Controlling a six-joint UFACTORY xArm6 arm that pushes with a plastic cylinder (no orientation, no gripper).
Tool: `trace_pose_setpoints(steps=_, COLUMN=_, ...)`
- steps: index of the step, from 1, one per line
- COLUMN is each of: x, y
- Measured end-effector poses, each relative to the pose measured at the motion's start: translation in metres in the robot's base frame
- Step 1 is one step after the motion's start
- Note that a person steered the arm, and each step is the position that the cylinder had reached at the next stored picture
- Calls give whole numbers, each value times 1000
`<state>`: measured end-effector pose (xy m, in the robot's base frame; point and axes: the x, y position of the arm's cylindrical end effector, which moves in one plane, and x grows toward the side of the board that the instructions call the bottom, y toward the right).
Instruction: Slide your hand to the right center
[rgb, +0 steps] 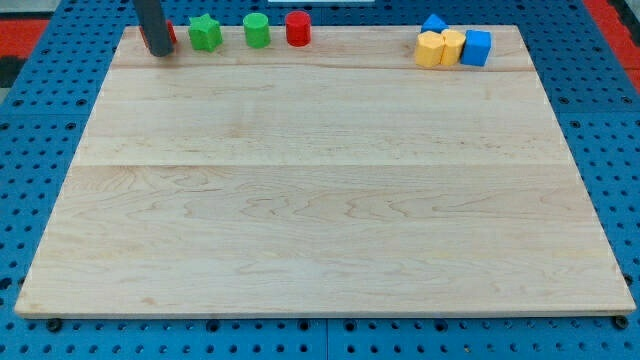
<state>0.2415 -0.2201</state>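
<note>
While the task's goal, the right center of the board (330, 200), lies bare, my tip (158, 52) sits at upper left, touching a partly hidden red block (170, 36); a plain rod, it grips nothing. Along the top: green star (205, 32), green cylinder (257, 30), red cylinder (298, 28). Upper right: two yellow blocks (440, 48), two blue blocks (476, 47). Step: start. Next, likely a long diagonal slide below the blocks.

Only a short stretch of my body shows: a straight, dark grey rod, smooth and matt, with no markings, screws or cables visible on it. It looks round in section and even in width, with a faintly lighter sheen along its left side. My tip (158, 52), its lower end, is blunt and slightly rounded, darker at the edge.
</note>
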Motion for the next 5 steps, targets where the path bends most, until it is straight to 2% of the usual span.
trace_pose_setpoints(steps=1, x=0, y=-3)
trace_pose_setpoints(steps=2, x=32, y=68)
trace_pose_setpoints(steps=4, x=122, y=244)
trace_pose_setpoints(steps=5, x=130, y=340)
